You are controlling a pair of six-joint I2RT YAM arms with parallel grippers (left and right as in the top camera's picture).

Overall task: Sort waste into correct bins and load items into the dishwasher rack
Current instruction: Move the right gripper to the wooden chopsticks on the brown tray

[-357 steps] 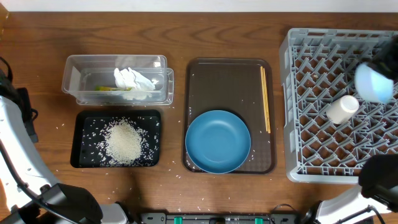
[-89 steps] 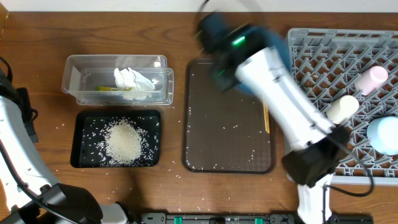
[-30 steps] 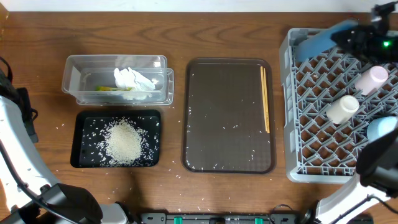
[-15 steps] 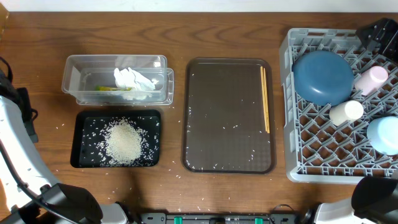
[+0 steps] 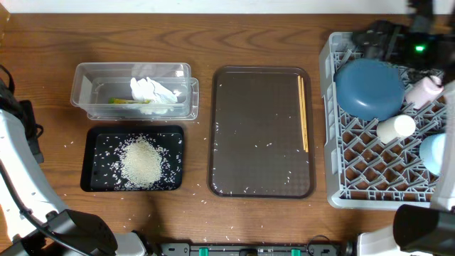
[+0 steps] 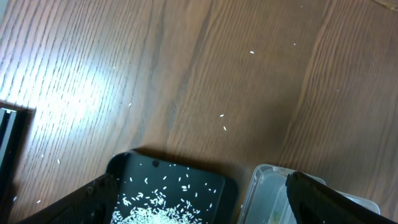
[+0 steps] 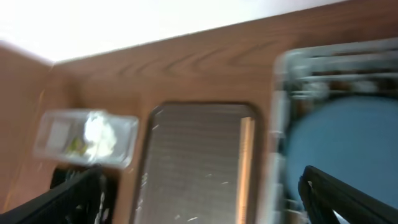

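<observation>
The large blue dish [image 5: 370,87] lies in the grey dishwasher rack [image 5: 328,128] near its back left corner, beside a pink cup [image 5: 426,89], a white cup [image 5: 396,128] and a light-blue bowl [image 5: 437,153]. My right gripper [image 5: 368,39] hangs open and empty above the rack's back edge; its blurred wrist view shows the dish [image 7: 342,143] below right. Chopsticks [image 5: 303,114] lie on the brown tray [image 5: 256,128]. The clear tub [image 5: 135,107] holds a napkin [image 5: 153,91] and a wrapper [image 5: 124,101]. Rice [image 5: 142,162] fills the black tray [image 5: 96,142]. My left gripper [image 6: 199,211] is open left of the black tray [image 6: 174,180].
Loose rice grains dot the brown tray and the wooden table around the black tray. The left arm [image 5: 14,156] stands along the table's left edge. The rack takes up the whole right side.
The right gripper let go of the blue dish, which now lies flat in the rack. It opened wide and moved left along the rack's back edge. The left arm has not moved.
</observation>
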